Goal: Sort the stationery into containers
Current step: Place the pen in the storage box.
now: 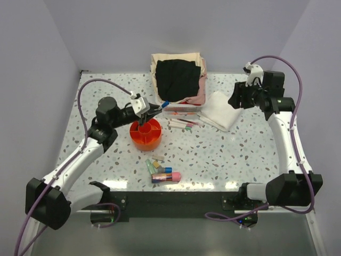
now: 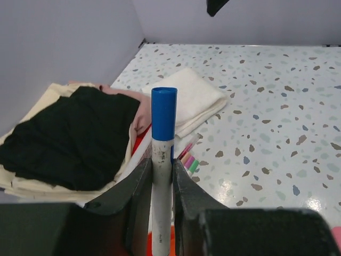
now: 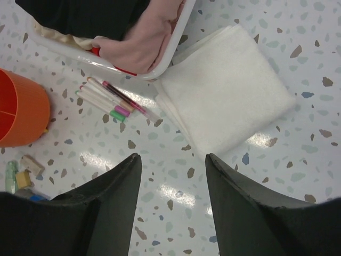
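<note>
- Firmly clamped between the left jaws (image 2: pixel 161 178), a blue-capped pen (image 2: pixel 163 114) runs lengthwise along them, cap outward.
- Just beneath them sits the orange tray (image 1: pixel 145 136), so the left arm is the nearer one.
- Farther off, the right jaws (image 3: pixel 173 160) gape empty over the tabletop (image 3: pixel 309 160), with loose pens (image 3: pixel 109 98) ahead and leftward.

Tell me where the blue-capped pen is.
The pen sits left of centre in the top view, gripped by the left fingers above the orange tray, near the clothes basket.
</note>
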{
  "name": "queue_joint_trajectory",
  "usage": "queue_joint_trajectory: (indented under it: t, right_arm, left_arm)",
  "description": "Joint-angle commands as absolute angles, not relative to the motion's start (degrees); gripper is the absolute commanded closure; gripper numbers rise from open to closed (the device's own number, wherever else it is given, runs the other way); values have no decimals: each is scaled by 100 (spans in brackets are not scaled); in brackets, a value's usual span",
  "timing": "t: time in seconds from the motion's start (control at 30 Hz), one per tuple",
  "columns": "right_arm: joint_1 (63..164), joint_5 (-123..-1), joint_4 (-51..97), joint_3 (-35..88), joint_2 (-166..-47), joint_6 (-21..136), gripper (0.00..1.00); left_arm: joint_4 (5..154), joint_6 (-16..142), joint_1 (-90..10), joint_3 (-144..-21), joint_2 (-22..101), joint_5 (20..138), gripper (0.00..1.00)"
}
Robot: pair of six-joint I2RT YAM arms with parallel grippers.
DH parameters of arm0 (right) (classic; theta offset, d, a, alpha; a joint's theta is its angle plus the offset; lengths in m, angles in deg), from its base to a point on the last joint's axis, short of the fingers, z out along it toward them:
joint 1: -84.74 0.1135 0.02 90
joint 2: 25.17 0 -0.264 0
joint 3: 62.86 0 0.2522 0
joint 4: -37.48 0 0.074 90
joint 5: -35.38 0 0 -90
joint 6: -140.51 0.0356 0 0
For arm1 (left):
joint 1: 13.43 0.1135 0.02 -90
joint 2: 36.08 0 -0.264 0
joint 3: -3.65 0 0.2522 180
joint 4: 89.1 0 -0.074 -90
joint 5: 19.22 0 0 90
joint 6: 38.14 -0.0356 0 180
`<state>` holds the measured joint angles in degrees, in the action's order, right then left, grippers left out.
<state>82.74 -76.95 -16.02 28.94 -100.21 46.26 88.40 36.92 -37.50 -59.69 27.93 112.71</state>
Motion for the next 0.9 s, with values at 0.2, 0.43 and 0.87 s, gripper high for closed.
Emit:
queue_joint_trajectory:
  t: [0.2,0.43,0.87]
  right_arm:
    - [8263,-7299,-2163,3220,-10005,4339,45]
    - [8263,-7282,-2189,3185,-10119,4304,45]
    - [8254,-7282,-2277,3123,-10190,4198,45]
  left_arm:
    - [10746,4975,-2310,-4791,2562,11041,100]
    - [10842,4966,-1888,-4430,2843,11349,100]
    - [11686,5072,-1844,-3718,3590,11217,100]
